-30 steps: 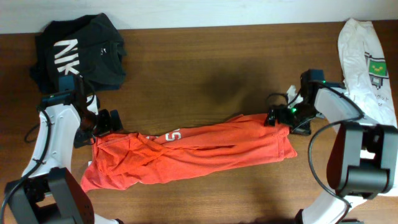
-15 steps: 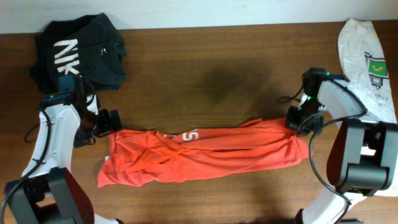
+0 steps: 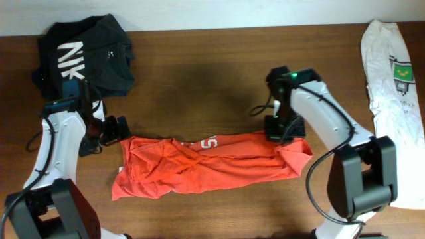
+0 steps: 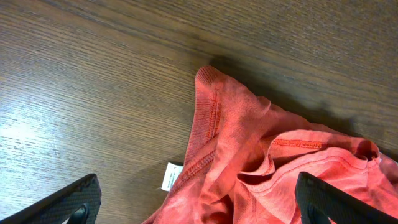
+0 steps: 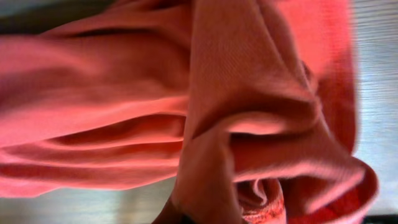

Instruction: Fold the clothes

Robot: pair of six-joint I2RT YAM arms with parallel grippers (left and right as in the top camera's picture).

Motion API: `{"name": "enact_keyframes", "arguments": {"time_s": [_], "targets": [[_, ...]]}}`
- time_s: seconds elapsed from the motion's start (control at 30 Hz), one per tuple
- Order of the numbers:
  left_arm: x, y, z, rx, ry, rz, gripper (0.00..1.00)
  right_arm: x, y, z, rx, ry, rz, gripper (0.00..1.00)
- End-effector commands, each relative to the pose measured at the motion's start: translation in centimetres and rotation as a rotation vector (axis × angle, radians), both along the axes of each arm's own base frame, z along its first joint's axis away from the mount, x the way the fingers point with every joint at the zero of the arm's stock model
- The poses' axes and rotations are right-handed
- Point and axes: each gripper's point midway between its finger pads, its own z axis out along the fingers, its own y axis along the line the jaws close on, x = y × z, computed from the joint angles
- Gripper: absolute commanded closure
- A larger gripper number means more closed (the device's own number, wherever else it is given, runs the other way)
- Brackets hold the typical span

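two hands, lena. which one has the cloth?

the right hand (image 3: pixel 280 130), tom. it is clenched on the upper right edge of the orange-red t-shirt (image 3: pixel 199 162). its own camera sees little but bunched red folds pressed close, gathered to a pinch at the bottom of the frame.

and the left hand?

the left hand (image 3: pixel 114 130) is released, its fingers (image 4: pixel 78 199) spread wide with nothing gripped between them. it sits just beside the t-shirt's left end, looking down on a stitched hem (image 4: pixel 208 112) and a small white label (image 4: pixel 169 177) against the wood.

where does the t-shirt lie?

on the table (image 3: pixel 212 79), toward the front middle, crumpled into a long band running left to right between the two hands. white lettering (image 3: pixel 206 144) shows near its top edge, and the right end puckers below the right hand.

anything further out?

a black garment (image 3: pixel 83 53) with white letters in the far left corner, and a white garment (image 3: pixel 388 66) with a green print along the right edge. both are well apart from the t-shirt.
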Motion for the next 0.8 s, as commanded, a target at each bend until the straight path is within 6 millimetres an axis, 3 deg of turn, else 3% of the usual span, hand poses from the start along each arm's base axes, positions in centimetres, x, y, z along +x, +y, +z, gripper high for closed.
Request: {"name": "enact_keyframes", "arguments": {"time_s": [0.0, 0.07, 0.33, 0.5, 0.53, 0.57, 0.6, 0.63, 0.67, 0.77], "targets": [[0.2, -0.1, 0.2, -0.009, -0.010, 0.002, 0.01, -0.6, 4.5, 1.1, 0.087, -0.031, 0.031, 0.96], [0.2, -0.1, 0.2, -0.009, -0.010, 0.002, 0.01, -1.0, 6.8, 1.1, 0.115, -0.044, 0.073, 0.96], [0.2, -0.1, 0.1, -0.009, -0.009, 0.002, 0.01, -2.4, 12.7, 0.9, 0.127, -0.107, 0.097, 0.96], [0.1, -0.1, 0.1, -0.009, -0.009, 0.002, 0.01, -3.6, 17.0, 0.8, 0.172, -0.160, 0.172, 0.89], [0.1, -0.1, 0.1, -0.009, -0.008, 0.002, 0.01, -3.8, 17.6, 0.8, 0.180, -0.168, 0.180, 0.79], [0.1, -0.1, 0.1, -0.009, -0.008, 0.002, 0.01, -3.9, 17.9, 0.8, 0.184, -0.170, 0.189, 0.71], [0.1, -0.1, 0.1, -0.009, -0.008, 0.002, 0.01, -4.2, 18.2, 0.8, 0.187, -0.171, 0.199, 0.73], [0.1, -0.1, 0.1, -0.009, -0.008, 0.002, 0.01, -4.4, 18.4, 0.8, 0.187, -0.170, 0.208, 0.82], [0.1, -0.1, 0.1, -0.009, -0.008, 0.002, 0.01, -4.4, 18.4, 0.8, 0.188, -0.172, 0.211, 0.83], [0.1, -0.1, 0.1, -0.009, -0.009, 0.002, 0.01, -3.4, 15.9, 2.5, 0.152, -0.149, 0.243, 0.70]]}}
